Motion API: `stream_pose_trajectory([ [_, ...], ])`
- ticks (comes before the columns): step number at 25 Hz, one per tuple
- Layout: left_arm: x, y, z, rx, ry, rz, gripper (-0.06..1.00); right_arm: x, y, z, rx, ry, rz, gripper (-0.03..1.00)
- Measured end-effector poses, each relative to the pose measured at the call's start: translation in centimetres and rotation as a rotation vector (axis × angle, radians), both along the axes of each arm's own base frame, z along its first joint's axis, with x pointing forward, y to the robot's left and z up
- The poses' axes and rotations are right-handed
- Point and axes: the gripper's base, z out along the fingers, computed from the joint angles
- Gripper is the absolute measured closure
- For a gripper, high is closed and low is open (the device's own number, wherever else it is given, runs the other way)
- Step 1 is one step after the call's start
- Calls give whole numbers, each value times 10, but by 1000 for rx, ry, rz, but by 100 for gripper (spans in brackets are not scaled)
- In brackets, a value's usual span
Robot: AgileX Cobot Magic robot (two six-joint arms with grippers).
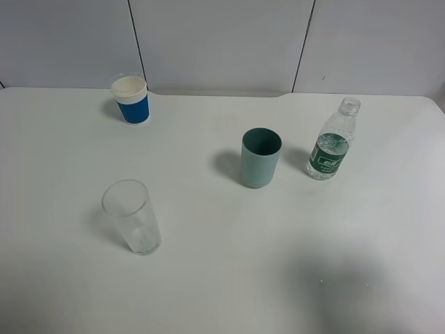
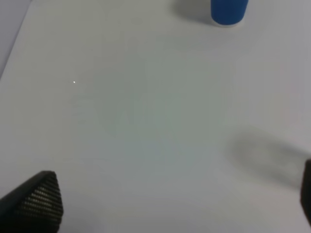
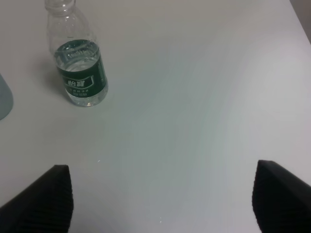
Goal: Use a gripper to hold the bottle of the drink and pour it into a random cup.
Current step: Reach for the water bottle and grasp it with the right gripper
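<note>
The clear water bottle with a dark green label (image 1: pixel 334 142) stands upright and uncapped on the white table at the right. It also shows in the right wrist view (image 3: pixel 77 63). The teal-green cup (image 1: pixel 261 157) stands upright just left of it; a sliver of it shows at the right wrist view's edge (image 3: pixel 4 99). Neither gripper shows in the high view. My right gripper (image 3: pixel 163 196) is open and empty, well short of the bottle. My left gripper (image 2: pixel 175 201) is open and empty over bare table.
A clear glass tumbler (image 1: pixel 132 216) stands at the front left. A white paper cup with a blue band (image 1: pixel 131 99) stands at the back left, and its blue base shows in the left wrist view (image 2: pixel 228 10). A grey panelled wall (image 1: pixel 222 42) runs behind the table.
</note>
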Motion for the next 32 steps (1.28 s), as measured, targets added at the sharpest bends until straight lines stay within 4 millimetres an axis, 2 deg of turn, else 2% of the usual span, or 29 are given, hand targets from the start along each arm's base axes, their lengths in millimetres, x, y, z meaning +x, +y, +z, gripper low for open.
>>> stream_pose_trajectory([
  [27, 0, 0, 0, 0, 0, 0, -5, 0, 0, 0, 4, 0, -2, 23],
  [32, 0, 0, 0, 0, 0, 0, -5, 2, 0, 0, 4, 13, 39, 23],
])
